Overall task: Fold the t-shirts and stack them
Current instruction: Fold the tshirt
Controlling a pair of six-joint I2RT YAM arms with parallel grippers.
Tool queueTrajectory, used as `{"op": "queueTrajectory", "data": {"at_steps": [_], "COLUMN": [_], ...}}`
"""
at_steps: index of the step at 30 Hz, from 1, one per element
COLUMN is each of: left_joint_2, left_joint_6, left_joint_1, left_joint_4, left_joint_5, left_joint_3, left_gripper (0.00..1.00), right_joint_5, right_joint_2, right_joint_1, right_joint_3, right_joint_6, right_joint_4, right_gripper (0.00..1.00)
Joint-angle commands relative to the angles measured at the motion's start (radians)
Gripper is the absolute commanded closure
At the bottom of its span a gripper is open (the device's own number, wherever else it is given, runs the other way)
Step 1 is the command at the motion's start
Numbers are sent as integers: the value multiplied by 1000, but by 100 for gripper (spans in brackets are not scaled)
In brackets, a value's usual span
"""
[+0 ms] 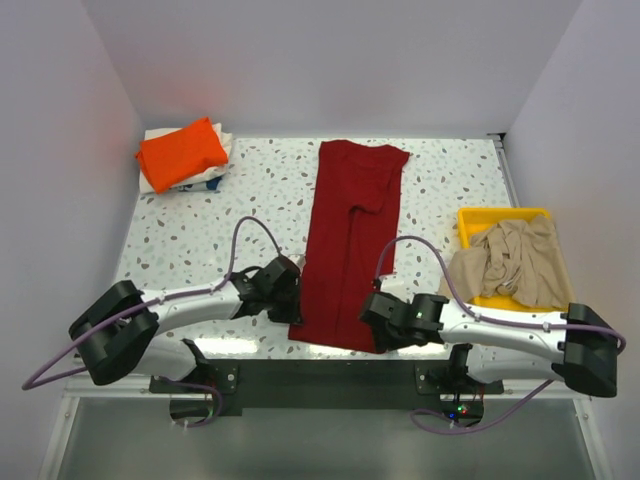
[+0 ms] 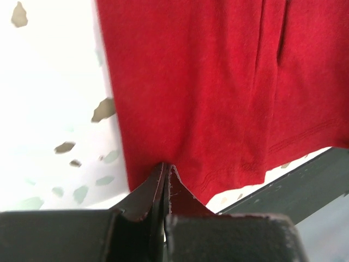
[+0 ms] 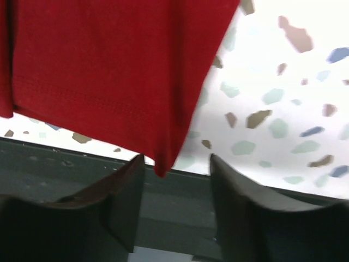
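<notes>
The red shirt [image 1: 350, 250] lies on the bench [image 1: 200, 230]. The left pincer [image 2: 167, 168] is closed on its near left corner; the right pincer [image 3: 177, 164] is open, empty, at the near right corner.

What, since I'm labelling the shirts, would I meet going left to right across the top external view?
The orange t-shirt → dark red t-shirt → beige t-shirt.
</notes>
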Motion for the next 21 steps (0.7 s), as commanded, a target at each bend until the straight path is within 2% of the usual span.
{"op": "queueTrajectory", "data": {"at_steps": [1, 2, 4, 5, 8, 10, 12, 13, 15, 17, 21], "left_joint_2": [-59, -73, -122, -139, -179, -179, -176, -179, -185, -190, -190], "left_joint_6": [38, 44, 49, 49, 47, 32, 24, 12, 6, 0, 4], "left_joint_1": [-4, -3, -4, -4, -3, -3, 1, 1, 1, 5, 24], "left_joint_4": [-66, -69, -75, -77, -117, -176, -193, -193, -178, -170, -129], "left_joint_5": [-23, -14, -9, -12, -68, -93, -133, -130, -119, -113, -54], "left_joint_3": [30, 42, 71, 81, 111, 119, 105, 98, 72, 59, 3], "left_gripper": [96, 92, 80, 77, 72, 67, 64, 55, 44, 41, 40], "right_joint_5": [123, 135, 141, 123, -62, -201, -265, -317, -377, -482, -604], "right_joint_2": [-68, -79, -105, -113, -139, -153, -153, -151, -160, -174, -148], "right_joint_1": [-7, -32, -76, -155, -336, -404, -481, -503, -572, -633, -665], "right_joint_3": [98, 112, 131, 126, 73, 30, -1, -13, -59, -102, -220], "right_joint_6": [15, 13, -4, -21, -120, -154, -168, -170, -170, -163, -134], "right_joint_4": [-126, -145, -164, -150, -43, 34, 60, 76, 106, 140, 224], "right_gripper": [44, 39, 38, 39, 42, 46, 46, 46, 46, 50, 53]}}
